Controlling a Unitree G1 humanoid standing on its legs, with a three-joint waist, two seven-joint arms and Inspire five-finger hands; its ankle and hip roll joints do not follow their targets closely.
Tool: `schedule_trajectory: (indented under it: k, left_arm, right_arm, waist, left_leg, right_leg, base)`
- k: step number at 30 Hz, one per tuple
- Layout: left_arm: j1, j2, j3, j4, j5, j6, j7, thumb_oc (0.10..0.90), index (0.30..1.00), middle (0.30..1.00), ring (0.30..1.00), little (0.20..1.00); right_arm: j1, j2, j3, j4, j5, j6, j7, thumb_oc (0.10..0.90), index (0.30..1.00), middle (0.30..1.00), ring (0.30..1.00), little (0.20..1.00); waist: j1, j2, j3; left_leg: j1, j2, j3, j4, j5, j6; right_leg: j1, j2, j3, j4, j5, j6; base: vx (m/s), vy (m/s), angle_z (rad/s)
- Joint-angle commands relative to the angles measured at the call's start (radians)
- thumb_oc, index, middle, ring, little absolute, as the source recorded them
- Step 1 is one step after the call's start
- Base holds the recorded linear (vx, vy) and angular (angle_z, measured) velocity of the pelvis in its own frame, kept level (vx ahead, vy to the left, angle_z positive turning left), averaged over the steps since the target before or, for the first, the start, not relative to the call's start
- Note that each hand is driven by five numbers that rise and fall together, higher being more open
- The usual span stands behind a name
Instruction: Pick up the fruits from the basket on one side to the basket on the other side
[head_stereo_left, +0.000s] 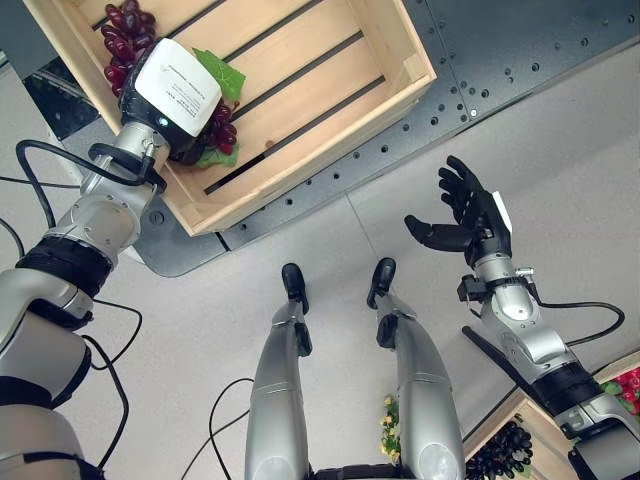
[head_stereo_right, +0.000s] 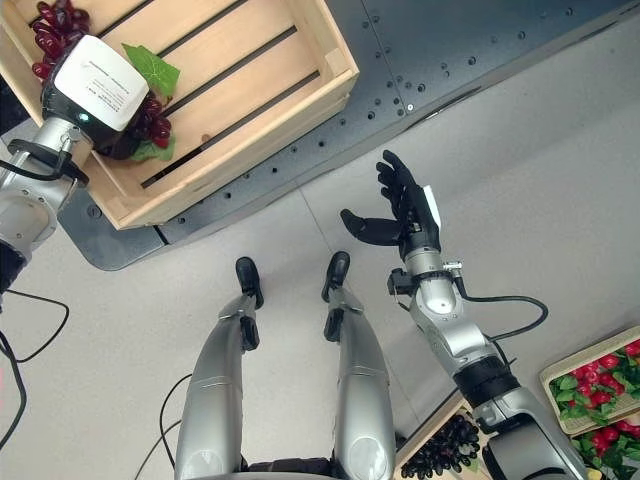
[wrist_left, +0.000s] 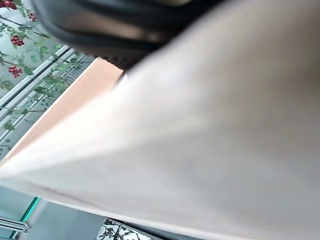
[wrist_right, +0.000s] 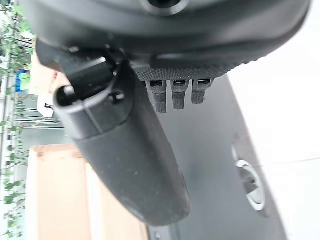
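My left hand (head_stereo_left: 178, 92) reached for red grapes (head_stereo_left: 221, 131) in the far-left crate (head_stereo_left: 400, 70), fingers hidden, grip untellable; my right hand (head_stereo_left: 470, 215) hung open, more fruit (head_stereo_right: 598, 378) remaining near right.

bright even light, blurred wrist views

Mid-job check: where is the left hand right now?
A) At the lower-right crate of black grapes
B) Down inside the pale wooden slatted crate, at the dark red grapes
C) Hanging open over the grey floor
B: the left hand reaches into the pale wooden slatted crate, on the dark red grapes.
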Motion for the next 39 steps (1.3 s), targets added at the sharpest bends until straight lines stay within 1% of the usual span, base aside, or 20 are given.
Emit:
schedule_trajectory:
  k: [1, 6, 9, 10, 11, 12, 13, 16, 17, 19, 24, 25, 26, 28, 32, 33, 36, 37, 38, 39]
  left_arm:
    - [0.063, 0.027, 0.032, 0.117, -0.062, -0.017, -0.074, 0.4, 0.3, 0.3, 0.3, 0.3]
    - [0.075, 0.032, 0.037, 0.1, -0.114, -0.062, -0.006, 0.4, 0.3, 0.3, 0.3, 0.3]
    - [0.087, 0.026, 0.057, 0.069, -0.37, -0.078, 0.109, 0.4, 0.3, 0.3, 0.3, 0.3]
    - [0.091, 0.025, 0.066, 0.064, -0.41, -0.09, 0.127, 0.4, 0.3, 0.3, 0.3, 0.3]
    - [0.103, 0.025, 0.096, 0.047, -0.604, -0.166, 0.205, 0.4, 0.3, 0.3, 0.3, 0.3]
    - [0.125, 0.005, 0.145, 0.03, -0.697, -0.215, 0.236, 0.4, 0.3, 0.3, 0.3, 0.3]
    - [0.136, -0.002, 0.166, 0.026, -0.74, -0.241, 0.244, 0.4, 0.3, 0.3, 0.3, 0.3]
    - [0.208, -0.074, 0.325, -0.013, -0.914, -0.383, 0.265, 0.4, 0.3, 0.3, 0.3, 0.3]
    - [0.223, -0.089, 0.359, -0.024, -0.94, -0.406, 0.26, 0.4, 0.3, 0.3, 0.3, 0.3]
    - [0.28, -0.166, 0.474, -0.073, -1.038, -0.458, 0.223, 0.4, 0.3, 0.3, 0.3, 0.3]
    - [0.334, -0.274, 0.595, -0.138, -1.213, -0.509, 0.166, 0.4, 0.3, 0.3, 0.3, 0.3]
    - [0.338, -0.288, 0.605, -0.147, -1.223, -0.504, 0.16, 0.4, 0.3, 0.3, 0.3, 0.3]
    - [0.35, -0.31, 0.628, -0.161, -1.259, -0.517, 0.161, 0.4, 0.3, 0.3, 0.3, 0.3]
    - [0.362, -0.33, 0.65, -0.175, -1.237, -0.555, 0.175, 0.4, 0.3, 0.3, 0.3, 0.3]
    - [0.408, -0.342, 0.687, -0.226, -1.299, -0.589, 0.167, 0.4, 0.3, 0.3, 0.3, 0.3]
    - [0.428, -0.35, 0.703, -0.242, -1.333, -0.611, 0.163, 0.4, 0.3, 0.3, 0.3, 0.3]
    - [0.47, -0.359, 0.725, -0.275, -1.331, -0.629, 0.156, 0.4, 0.3, 0.3, 0.3, 0.3]
    - [0.493, -0.356, 0.734, -0.304, -1.336, -0.63, 0.147, 0.4, 0.3, 0.3, 0.3, 0.3]
    - [0.5, -0.355, 0.737, -0.311, -1.337, -0.631, 0.145, 0.4, 0.3, 0.3, 0.3, 0.3]
    - [0.523, -0.351, 0.748, -0.338, -1.334, -0.631, 0.135, 0.4, 0.3, 0.3, 0.3, 0.3]
  right_arm:
    - [0.03, -0.007, -0.088, -0.11, 0.049, -0.113, -0.015, 0.8, 0.9, 0.9, 0.9, 0.9]
    - [0.039, 0.002, -0.095, -0.121, 0.06, -0.112, -0.018, 0.8, 0.9, 0.9, 0.9, 0.9]
    - [0.039, 0.007, -0.086, -0.134, 0.05, -0.102, -0.022, 0.8, 0.9, 0.9, 0.9, 0.9]
    - [0.04, 0.008, -0.086, -0.136, 0.047, -0.1, -0.023, 0.8, 0.9, 0.9, 0.9, 0.9]
    - [0.044, 0.014, -0.085, -0.14, 0.038, -0.1, -0.026, 0.8, 0.9, 0.9, 0.9, 0.9]
    - [0.05, 0.023, -0.088, -0.148, 0.028, -0.101, -0.026, 0.8, 0.9, 0.9, 0.9, 0.9]
    - [0.053, 0.026, -0.091, -0.151, 0.026, -0.101, -0.024, 0.8, 0.9, 0.9, 0.9, 0.9]
    - [0.064, 0.054, -0.108, -0.158, -0.001, -0.102, -0.015, 0.8, 0.9, 0.9, 0.9, 0.9]
    - [0.068, 0.061, -0.113, -0.158, -0.009, -0.102, -0.011, 0.8, 0.9, 0.9, 0.9, 0.9]
    - [0.073, 0.095, -0.126, -0.166, -0.056, -0.089, 0.0, 0.8, 0.9, 0.9, 0.9, 0.9]
    - [0.051, 0.13, -0.134, -0.177, -0.109, -0.068, 0.017, 0.8, 0.9, 0.9, 0.9, 0.9]
    - [0.046, 0.135, -0.135, -0.177, -0.115, -0.063, 0.017, 0.8, 0.9, 0.9, 0.9, 0.9]
    - [0.04, 0.14, -0.139, -0.177, -0.123, -0.059, 0.022, 0.8, 0.9, 0.9, 0.9, 0.9]
    - [0.035, 0.147, -0.142, -0.176, -0.131, -0.06, 0.028, 0.8, 0.9, 0.9, 0.9, 0.9]
    - [0.054, 0.147, -0.146, -0.196, -0.119, -0.061, 0.059, 0.8, 0.9, 0.9, 0.9, 0.9]
    - [0.065, 0.151, -0.144, -0.202, -0.118, -0.07, 0.085, 0.8, 0.9, 0.9, 0.9, 0.9]
    - [0.082, 0.158, -0.134, -0.217, -0.13, -0.074, 0.134, 0.8, 0.9, 0.9, 0.9, 0.9]
    - [0.092, 0.157, -0.125, -0.238, -0.137, -0.063, 0.157, 0.8, 0.9, 0.9, 0.9, 0.9]
    - [0.094, 0.157, -0.122, -0.242, -0.139, -0.062, 0.165, 0.8, 0.9, 0.9, 0.9, 0.9]
    - [0.101, 0.155, -0.11, -0.257, -0.142, -0.059, 0.198, 0.8, 0.9, 0.9, 0.9, 0.9]
  waist:
    - [0.007, -0.007, -0.009]
    - [0.005, -0.004, -0.009]
    - [0.004, -0.002, -0.009]
    - [0.005, -0.002, -0.009]
    - [0.009, -0.002, -0.009]
    - [0.011, -0.004, -0.009]
    - [0.012, -0.004, -0.009]
    - [0.019, -0.006, -0.009]
    - [0.02, -0.006, -0.009]
    - [0.024, -0.005, -0.009]
    - [0.032, -0.002, -0.009]
    - [0.032, -0.001, -0.009]
    - [0.034, 0.002, -0.009]
    - [0.036, 0.007, -0.01]
    - [0.036, 0.022, -0.051]
    - [0.035, 0.029, -0.068]
    - [0.038, 0.039, -0.101]
    - [0.04, 0.045, -0.129]
    - [0.04, 0.047, -0.137]
    - [0.043, 0.055, -0.171]
  left_leg:
    - [0.067, -0.043, 0.053, -0.049, -0.04, -0.012]
    - [0.086, -0.045, 0.054, -0.049, -0.045, -0.011]
    - [0.111, -0.046, 0.059, -0.058, -0.047, -0.008]
    - [0.117, -0.047, 0.06, -0.059, -0.047, -0.007]
    - [0.135, -0.049, 0.063, -0.063, -0.05, -0.005]
    - [0.152, -0.051, 0.065, -0.068, -0.05, -0.002]
    - [0.159, -0.052, 0.064, -0.071, -0.051, -0.002]
    - [0.203, -0.057, 0.065, -0.079, -0.052, 0.0]
    - [0.214, -0.058, 0.064, -0.081, -0.054, 0.001]
    - [0.265, -0.064, 0.062, -0.093, -0.058, 0.004]
    - [0.367, -0.071, 0.064, -0.111, -0.072, 0.009]
    - [0.383, -0.072, 0.064, -0.113, -0.074, 0.01]
    - [0.414, -0.075, 0.063, -0.12, -0.077, 0.011]
    - [0.458, -0.077, 0.062, -0.126, -0.083, 0.012]
    - [0.519, -0.084, 0.06, -0.142, -0.094, 0.014]
    - [0.543, -0.086, 0.061, -0.148, -0.099, 0.016]
    - [0.588, -0.089, 0.058, -0.16, -0.107, 0.016]
    - [0.619, -0.092, 0.055, -0.176, -0.108, 0.015]
    - [0.628, -0.093, 0.055, -0.181, -0.108, 0.014]
    - [0.666, -0.096, 0.054, -0.205, -0.106, 0.011]
  right_leg:
    - [0.073, 0.009, 0.017, 0.036, -0.073, 0.036]
    - [0.091, 0.011, 0.023, 0.032, -0.075, 0.036]
    - [0.105, 0.016, 0.03, 0.032, -0.078, 0.036]
    - [0.109, 0.016, 0.031, 0.032, -0.078, 0.036]
    - [0.125, 0.018, 0.032, 0.031, -0.08, 0.037]
    - [0.14, 0.021, 0.033, 0.025, -0.08, 0.038]
    - [0.147, 0.022, 0.033, 0.024, -0.081, 0.039]
    - [0.186, 0.025, 0.037, 0.02, -0.086, 0.04]
    - [0.196, 0.026, 0.038, 0.02, -0.087, 0.04]
    - [0.238, 0.027, 0.045, 0.014, -0.091, 0.044]
    - [0.325, 0.021, 0.048, 0.001, -0.096, 0.053]
    - [0.34, 0.02, 0.048, -0.002, -0.097, 0.054]
    - [0.369, 0.017, 0.046, -0.01, -0.097, 0.056]
    - [0.411, 0.011, 0.043, -0.02, -0.097, 0.059]
    - [0.474, 0.0, 0.037, -0.05, -0.098, 0.063]
    - [0.498, -0.006, 0.033, -0.06, -0.1, 0.063]
    - [0.548, -0.017, 0.026, -0.082, -0.102, 0.065]
    - [0.586, -0.024, 0.02, -0.106, -0.101, 0.067]
    - [0.597, -0.025, 0.018, -0.113, -0.1, 0.067]
    - [0.646, -0.028, 0.01, -0.149, -0.098, 0.068]
  base:
    - [0.0, 0.0, 0.0]
    - [0.0, -0.01, -0.04]
    - [-0.01, 0.0, -0.03]
    - [-0.01, -0.012, -0.05]
    - [0.0, 0.0, 0.0]
    - [-0.02, -0.034, 0.0]
    - [0.0, 0.0, 0.0]
    - [0.0, 0.0, 0.0]
    - [0.0, 0.0, 0.0]
    - [0.0, -0.032, 0.03]
    - [0.01, -0.025, -0.02]
    - [0.03, -0.034, 0.0]
    - [0.03, -0.033, 0.0]
    - [0.03, -0.033, -0.02]
    - [0.06, -0.01, -0.01]
    - [0.06, -0.006, 0.01]
    - [0.09, -0.022, -0.06]
    - [0.1, -0.021, -0.06]
    - [0.16, -0.036, -0.02]
    - [0.13, -0.041, 0.01]
